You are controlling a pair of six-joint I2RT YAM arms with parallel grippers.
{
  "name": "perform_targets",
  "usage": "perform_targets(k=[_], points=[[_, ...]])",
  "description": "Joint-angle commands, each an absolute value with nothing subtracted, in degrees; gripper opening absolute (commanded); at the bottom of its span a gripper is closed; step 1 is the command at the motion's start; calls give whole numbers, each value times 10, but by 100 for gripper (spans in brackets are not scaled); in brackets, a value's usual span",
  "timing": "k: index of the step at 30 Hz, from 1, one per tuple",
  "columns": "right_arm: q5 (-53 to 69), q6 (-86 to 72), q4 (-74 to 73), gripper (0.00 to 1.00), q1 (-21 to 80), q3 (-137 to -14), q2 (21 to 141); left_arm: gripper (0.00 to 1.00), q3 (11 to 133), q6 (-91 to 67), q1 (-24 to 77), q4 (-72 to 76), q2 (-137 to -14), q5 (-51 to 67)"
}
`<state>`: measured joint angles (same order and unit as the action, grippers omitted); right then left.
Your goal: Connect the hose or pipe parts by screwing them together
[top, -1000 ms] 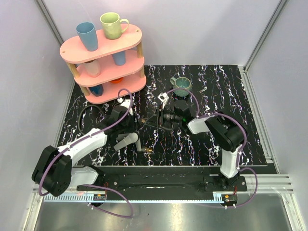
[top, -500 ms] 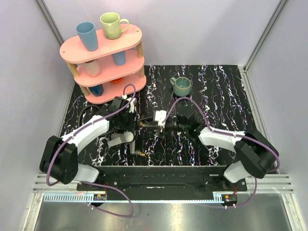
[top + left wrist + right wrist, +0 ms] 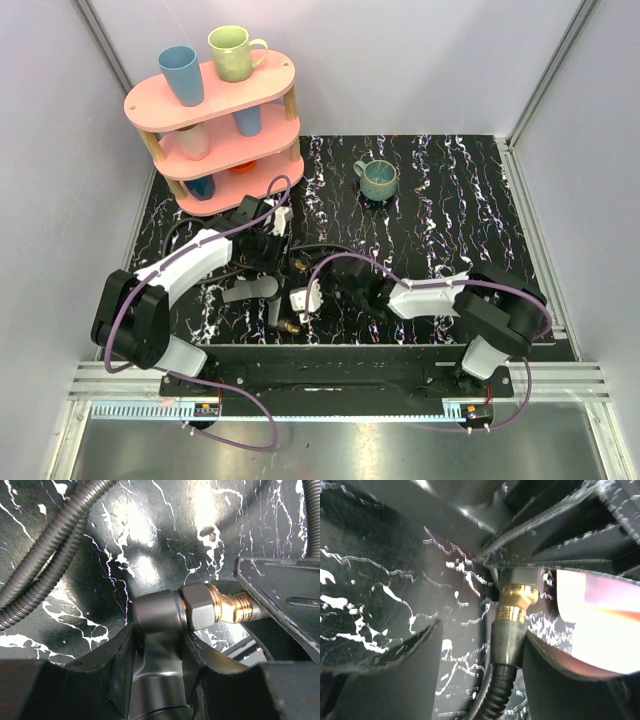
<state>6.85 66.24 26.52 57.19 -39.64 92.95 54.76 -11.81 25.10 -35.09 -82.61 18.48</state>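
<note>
**A:** What has the left hand got?

**B:** It is clamped on a grey fitting — its two fingers press the round stem from both sides. A grey hex nut sits on the side of that stem. A bent brass thread sticks out of the nut toward a dark flat part at the right of the wrist view. I cannot tell what that part is, or whether the thread touches it.

**A:** And the right hand?

**B:** Its fingers stand apart, with the end of a black ribbed hose upright between them. The hose runs into a dark knurled collar topped by a brass end. One finger is clear of the collar, and the bench shows in the gap. The other finger lies just beside the collar — touching or not, I cannot tell. I see no grip.

**A:** Where is all this?

**B:** From above, the two hands are near each other, left of the middle. Just in front of the left hand a grey fan-shaped piece lies flat. Its stem ends in a brass tip near the front edge.

**A:** Anything else?

**B:** A mug stands toward the back, well apart from the hands. A pink shelf with cups stands at the back left.
</note>
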Motion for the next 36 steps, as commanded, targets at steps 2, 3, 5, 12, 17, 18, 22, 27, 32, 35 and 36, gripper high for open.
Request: perform_targets(k=[2, 3, 5, 12, 17, 18, 22, 27, 32, 35, 36], points=[[-44, 720, 330, 59, 601, -406, 974, 0, 594, -114, 246, -360, -827, 248], [-50, 718, 336, 56, 603, -408, 978, 0, 595, -114, 245, -362, -829, 245], [-57, 701, 339, 38, 607, -417, 985, 0, 596, -116, 245, -364, -827, 245], [-17, 543, 282, 0, 606, -488, 1008, 0, 532, -176, 244, -253, -795, 310], [76, 414, 207, 0, 578, -539, 1026, 0, 457, -214, 245, -135, -745, 282], [120, 393, 203, 0, 571, -547, 1026, 0, 439, -214, 246, -108, -727, 275], [222, 267, 192, 0, 525, -581, 1031, 0, 408, -207, 259, -67, -687, 240], [320, 120, 145, 0, 492, -641, 1053, 0, 399, -181, 311, -48, -659, 141], [436, -108, 239, 0, 443, -644, 1092, 0, 347, -193, 325, 20, -634, 76], [507, -231, 354, 0, 428, -629, 1128, 0, 308, -188, 334, 87, -613, 52], [526, -260, 384, 0, 424, -617, 1137, 0, 300, -186, 334, 118, -609, 52]])
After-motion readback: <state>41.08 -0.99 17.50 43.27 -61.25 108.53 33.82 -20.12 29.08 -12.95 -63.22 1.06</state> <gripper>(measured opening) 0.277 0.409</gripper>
